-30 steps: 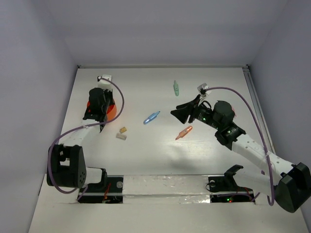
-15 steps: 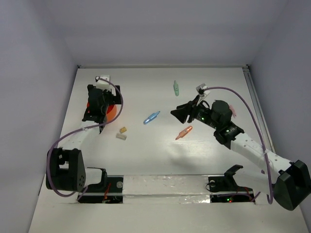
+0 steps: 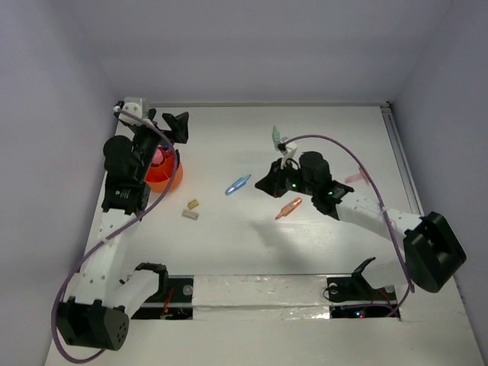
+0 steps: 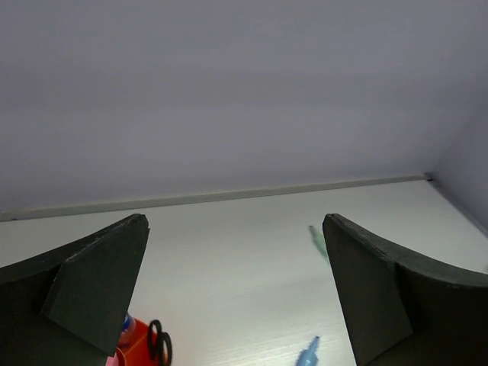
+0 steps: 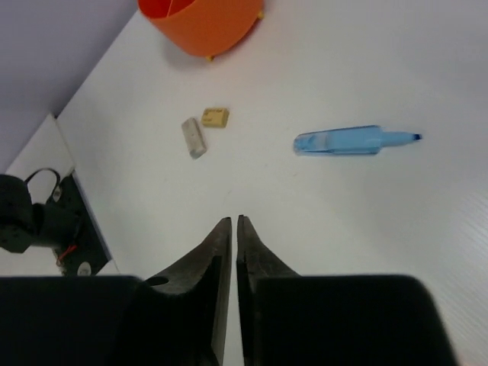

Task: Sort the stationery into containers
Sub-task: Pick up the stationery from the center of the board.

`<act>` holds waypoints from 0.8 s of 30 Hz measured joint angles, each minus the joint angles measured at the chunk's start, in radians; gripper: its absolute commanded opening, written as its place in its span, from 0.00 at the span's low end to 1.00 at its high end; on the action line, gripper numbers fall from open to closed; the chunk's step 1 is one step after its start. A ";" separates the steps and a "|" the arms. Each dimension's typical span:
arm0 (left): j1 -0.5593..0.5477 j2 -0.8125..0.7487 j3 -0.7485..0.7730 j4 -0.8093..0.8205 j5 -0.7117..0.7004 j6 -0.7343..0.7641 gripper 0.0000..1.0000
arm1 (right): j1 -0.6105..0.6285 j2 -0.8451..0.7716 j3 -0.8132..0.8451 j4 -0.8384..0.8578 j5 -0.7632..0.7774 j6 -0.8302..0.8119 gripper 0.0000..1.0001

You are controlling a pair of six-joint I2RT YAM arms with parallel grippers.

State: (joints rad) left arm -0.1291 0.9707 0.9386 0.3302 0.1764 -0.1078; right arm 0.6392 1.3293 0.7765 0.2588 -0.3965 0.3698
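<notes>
One orange cup [image 3: 166, 181] holds scissors [image 4: 159, 345] (pink tube [image 3: 158, 157] too); left gripper [image 3: 167, 120] splayed, right gripper [image 5: 233, 222] closed, empty.

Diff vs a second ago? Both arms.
Left claw lifted off the orange cup toward the far-left corner, jaws wide open. Right claw swung left and shut on nothing. Cup, blue marker, orange marker, green marker, beige piece and grey piece unmoved.

One orange cup [image 3: 169, 180] stands far left. Three markers lie mid-table: one green marker [image 3: 276, 137], one light blue marker [image 3: 238, 184], one orange marker [image 3: 289, 207]. Two small blocks sit near the cup: one tan block [image 3: 194, 203], one beige-grey block [image 3: 190, 215]. One pair of scissors [image 4: 160, 345] shows inside the cup.
</notes>
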 measured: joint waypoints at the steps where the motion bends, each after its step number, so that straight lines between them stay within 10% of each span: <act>1: 0.000 -0.031 0.002 -0.011 0.013 -0.017 0.99 | 0.026 0.028 0.023 -0.017 0.005 -0.005 0.20; 10: 0.000 -0.436 -0.085 -0.266 0.047 -0.143 0.99 | 0.237 0.398 0.360 -0.120 0.140 -0.039 0.66; 24: -0.048 -0.651 -0.215 -0.441 -0.062 -0.162 0.99 | 0.387 0.927 0.965 -0.431 0.438 -0.139 0.75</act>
State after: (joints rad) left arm -0.1772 0.3195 0.7235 -0.1104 0.1143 -0.2699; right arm 1.0260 2.2566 1.7412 -0.1719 0.0410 0.2310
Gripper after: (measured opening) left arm 0.990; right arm 0.754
